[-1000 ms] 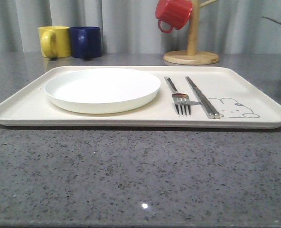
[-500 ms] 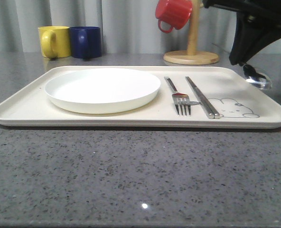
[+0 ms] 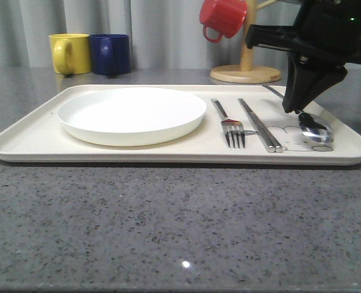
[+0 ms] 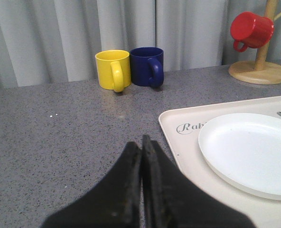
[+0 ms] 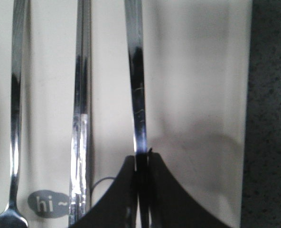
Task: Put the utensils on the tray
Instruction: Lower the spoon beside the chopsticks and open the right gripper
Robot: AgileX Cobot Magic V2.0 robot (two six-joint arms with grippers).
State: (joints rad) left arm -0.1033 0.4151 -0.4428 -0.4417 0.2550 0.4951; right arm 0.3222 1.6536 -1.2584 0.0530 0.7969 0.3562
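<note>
I see the right gripper (image 5: 143, 164) pinched tight on the spoon (image 3: 314, 127) handle — bowl low over the cream tray (image 3: 40, 137), beside the chopsticks (image 3: 260, 124) and fork (image 3: 228, 123). My left gripper (image 4: 141, 152) sits closed and empty — over the grey countertop (image 4: 60, 137).
</note>
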